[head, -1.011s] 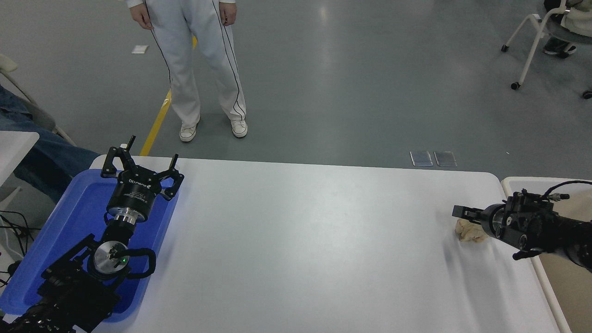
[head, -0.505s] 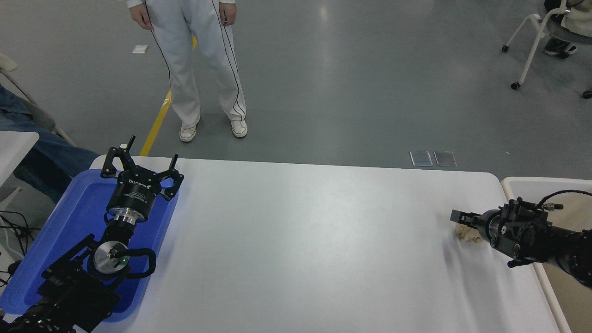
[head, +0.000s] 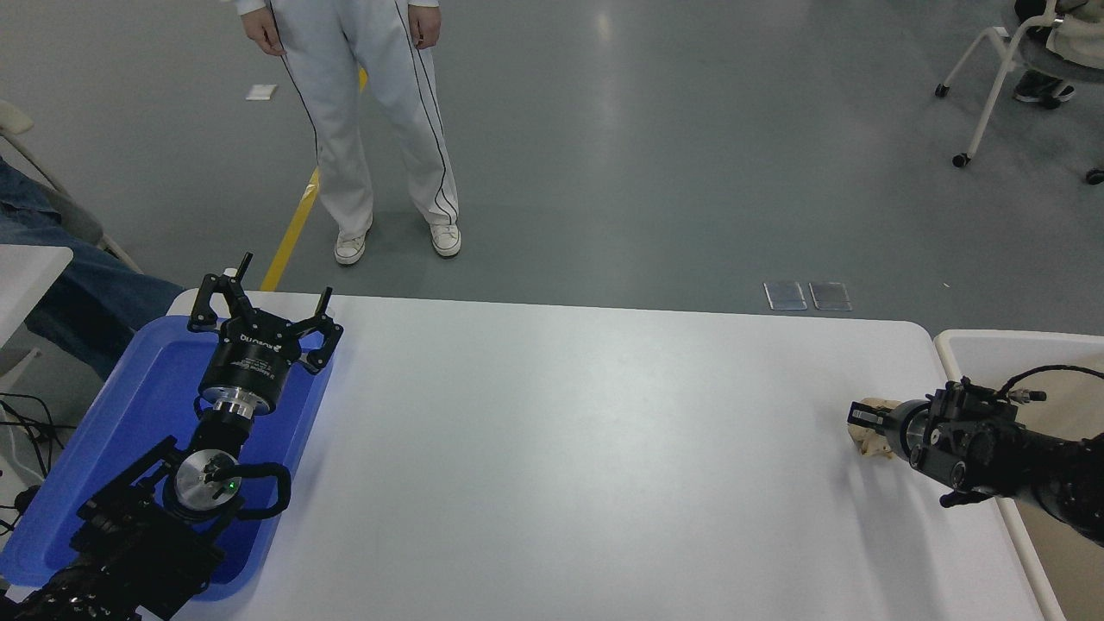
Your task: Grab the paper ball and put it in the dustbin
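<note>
As the right pincer point(head: 862, 417) closes on the ball point(head: 873, 444) beside the dustbin point(head: 1018, 345) at right, grasping is judged begun; the left pincer point(head: 263, 315) is parked apart at lower left.

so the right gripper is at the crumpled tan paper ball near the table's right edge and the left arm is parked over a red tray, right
Not quite: the head view shows the shallow plastic tray under the parked left gripper is blue, not red. The right gripper is indeed at the crumpled tan paper ball near the white table's right edge.

tan paper ball point(head: 873, 447), blue tray point(head: 155, 379).
</note>
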You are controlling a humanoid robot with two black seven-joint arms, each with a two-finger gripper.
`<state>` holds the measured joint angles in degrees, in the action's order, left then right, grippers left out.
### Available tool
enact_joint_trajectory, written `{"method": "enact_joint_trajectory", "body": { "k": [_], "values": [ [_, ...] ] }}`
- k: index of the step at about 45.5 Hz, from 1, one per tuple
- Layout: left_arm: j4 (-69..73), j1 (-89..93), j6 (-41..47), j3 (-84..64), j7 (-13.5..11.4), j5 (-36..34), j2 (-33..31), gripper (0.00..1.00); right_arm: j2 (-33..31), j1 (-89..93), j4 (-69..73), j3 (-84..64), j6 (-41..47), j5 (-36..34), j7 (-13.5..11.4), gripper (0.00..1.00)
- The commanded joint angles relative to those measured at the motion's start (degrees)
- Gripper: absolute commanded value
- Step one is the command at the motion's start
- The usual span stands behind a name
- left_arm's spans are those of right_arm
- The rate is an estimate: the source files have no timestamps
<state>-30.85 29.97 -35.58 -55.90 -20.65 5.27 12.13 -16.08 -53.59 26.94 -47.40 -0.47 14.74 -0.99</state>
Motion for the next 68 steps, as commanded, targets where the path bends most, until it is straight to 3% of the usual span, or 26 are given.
{"method": "enact_joint_trajectory", "body": {
  "k": [1,19,31,47,63,68],
  "values": [
    [0.0,0.0,0.0,0.0,0.0,0.0,0.0,1.0,-1.1,-1.1,2.8,1.6,0.3,-1.4,0.0,0.0],
    [0.0,0.0,0.1,0.0,0.0,-0.1,0.0,1.0,-8.3,-9.6,15.3,-0.1,0.4,-1.6,0.1,0.0],
    [0.0,0.0,0.1,0.0,0.1,-0.1,0.0,1.0,-12.3,-24.3,34.1,-11.7,2.3,-1.7,0.1,0.0],
    [0.0,0.0,0.1,0.0,0.1,-0.1,0.0,1.0,-15.2,-45.1,42.1,-17.8,29.6,-1.7,0.2,0.0],
    [0.0,0.0,0.1,0.0,0.1,-0.1,0.0,1.0,-14.7,-66.3,46.3,-21.2,45.5,0.8,-0.1,0.0],
    [0.0,0.0,0.1,0.0,0.1,0.0,0.0,1.0,-14.1,-70.2,47.2,-21.1,45.5,3.1,-0.1,0.0]
  ]
}}
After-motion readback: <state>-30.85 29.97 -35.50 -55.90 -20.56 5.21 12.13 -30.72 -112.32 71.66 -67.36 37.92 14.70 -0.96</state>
